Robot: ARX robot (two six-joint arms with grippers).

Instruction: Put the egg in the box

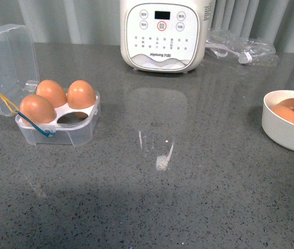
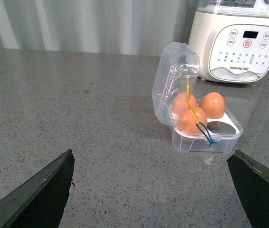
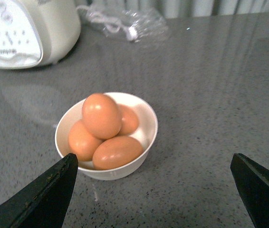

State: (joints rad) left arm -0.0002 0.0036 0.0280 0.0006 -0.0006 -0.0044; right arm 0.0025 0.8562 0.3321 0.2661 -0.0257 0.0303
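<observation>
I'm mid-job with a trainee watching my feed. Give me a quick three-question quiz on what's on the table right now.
1. True or false: the lid of the box is closed.
2. How many eggs sit in the bowl? A) two B) four C) six
3. Fill in: besides the empty slot, the box has ___ slots filled.

Key: 1 false, the lid stands open. 2 B, counted in the right wrist view. 3 three.
</observation>
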